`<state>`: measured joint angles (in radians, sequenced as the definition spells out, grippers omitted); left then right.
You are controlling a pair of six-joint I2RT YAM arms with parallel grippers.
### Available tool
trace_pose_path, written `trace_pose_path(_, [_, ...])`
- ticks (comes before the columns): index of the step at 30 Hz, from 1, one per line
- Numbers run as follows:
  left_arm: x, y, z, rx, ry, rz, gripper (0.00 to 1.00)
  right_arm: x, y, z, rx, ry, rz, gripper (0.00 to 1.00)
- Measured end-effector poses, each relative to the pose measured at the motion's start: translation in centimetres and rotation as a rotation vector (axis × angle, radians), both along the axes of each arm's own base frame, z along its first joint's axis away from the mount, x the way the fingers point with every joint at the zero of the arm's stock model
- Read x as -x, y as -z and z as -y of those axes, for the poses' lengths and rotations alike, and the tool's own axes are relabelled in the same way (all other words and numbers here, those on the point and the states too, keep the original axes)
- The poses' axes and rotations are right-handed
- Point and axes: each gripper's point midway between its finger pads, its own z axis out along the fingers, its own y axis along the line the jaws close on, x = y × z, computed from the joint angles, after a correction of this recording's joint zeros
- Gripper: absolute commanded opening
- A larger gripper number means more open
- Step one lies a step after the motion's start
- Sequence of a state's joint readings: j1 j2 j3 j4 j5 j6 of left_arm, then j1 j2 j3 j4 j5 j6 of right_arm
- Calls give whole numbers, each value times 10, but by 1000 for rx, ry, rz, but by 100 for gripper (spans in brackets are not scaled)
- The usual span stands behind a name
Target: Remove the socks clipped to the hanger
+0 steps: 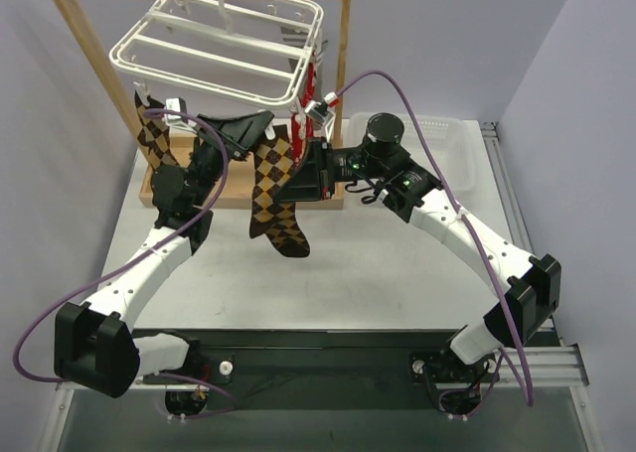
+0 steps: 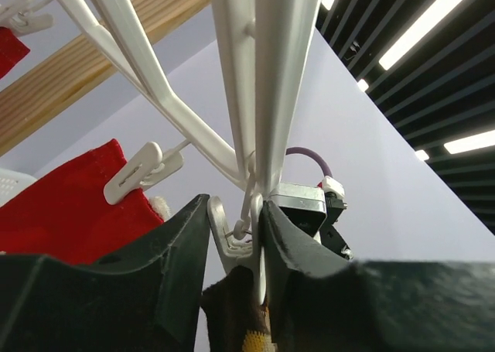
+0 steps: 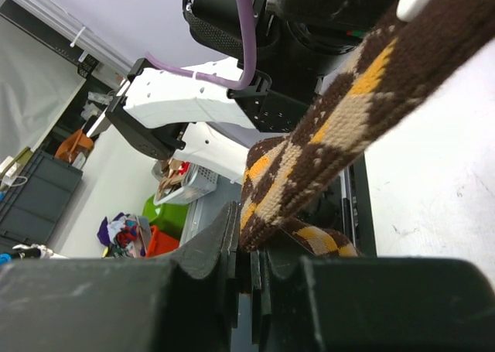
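Observation:
The white hanger (image 1: pixel 219 45) hangs from the wooden rack's top bar. One argyle sock (image 1: pixel 275 189) hangs from a clip at the hanger's near rim. A second argyle sock (image 1: pixel 154 134) hangs at the left, and a red sock (image 1: pixel 310 89) at the right corner. My left gripper (image 1: pixel 260 126) is shut on that sock's white clip (image 2: pixel 236 236), with the sock's brown cuff (image 2: pixel 232 313) just below it. My right gripper (image 1: pixel 304 169) is shut on the same sock's side (image 3: pixel 325 135). A red sock (image 2: pixel 69 205) shows on another clip (image 2: pixel 143 170). A grey sock is partly in view behind the hanger's right corner.
The wooden rack (image 1: pixel 343 75) stands on a wooden base (image 1: pixel 159 189) at the back of the table. A white basket (image 1: pixel 452 144) sits at the back right behind the right arm. A purple cable (image 1: pixel 397 84) loops above the right arm.

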<state>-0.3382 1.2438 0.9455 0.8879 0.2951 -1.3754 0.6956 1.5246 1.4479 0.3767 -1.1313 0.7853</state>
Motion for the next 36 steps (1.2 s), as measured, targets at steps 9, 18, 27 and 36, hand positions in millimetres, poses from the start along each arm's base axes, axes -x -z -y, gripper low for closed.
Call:
trace_pose_path(9, [0, -3, -6, 4, -15, 5, 0, 4, 8, -1, 15, -17, -13, 0])
trace_pose_path(18, [3, -7, -7, -13, -26, 5, 0, 3, 23, 2, 46, -2, -23, 0])
trace_pose_path(27, [2, 3, -9, -86, -70, -11, 0, -43, 59, 53, 197, 264, -43, 0])
trace_pose_path(36, [-1, 14, -11, -167, -121, -19, 0, -145, 110, 159, 459, 777, -114, 0])
